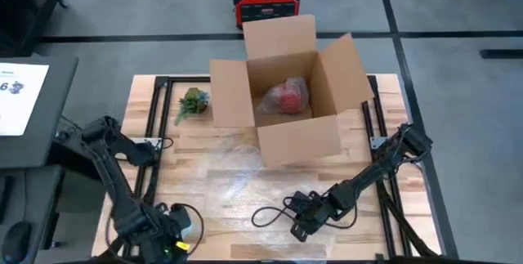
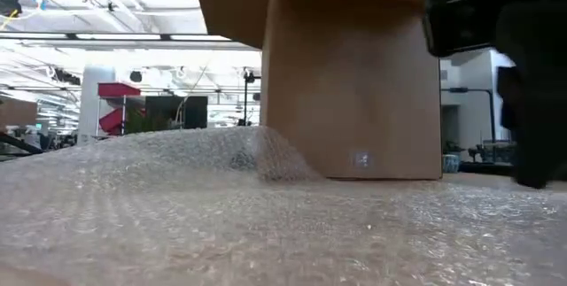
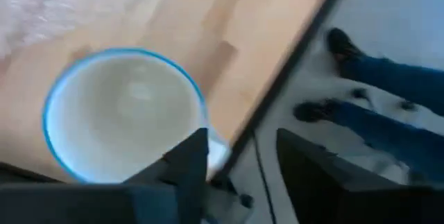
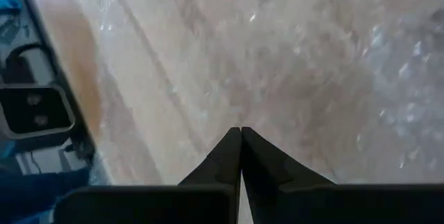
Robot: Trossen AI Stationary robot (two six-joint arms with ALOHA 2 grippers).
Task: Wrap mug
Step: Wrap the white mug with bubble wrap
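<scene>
While the mug (image 1: 187, 223) sits at the near-left corner of the table (image 1: 155, 109), well apart from the cardboard box (image 1: 288, 92), the step in hand looks like picking it up so it can be moved onto the bubble wrap (image 1: 237, 178) spread in front of the box. The left gripper (image 1: 173, 233) is right at the mug; in its wrist view the fingers (image 3: 189, 161) stand apart, one at the blue rim by the handle side and the other outside, so it is open and has not closed on anything that I can see. The right gripper (image 1: 301, 230) rests low over the wrap, nearer to us than the box, its fingers pressed together with nothing visibly between them.

Next, I judge, the left gripper must close on the rim and carry the mug toward the box onto the wrap.

Only the left wrist view shows the mug is empty, white inside, and a person's legs (image 3: 388, 92) beyond the table edge. Only the high view shows a wrapped red object (image 1: 286, 96) inside the box and a small plant (image 1: 192, 103) left of it. The low view shows how the wrap humps up before the box
</scene>
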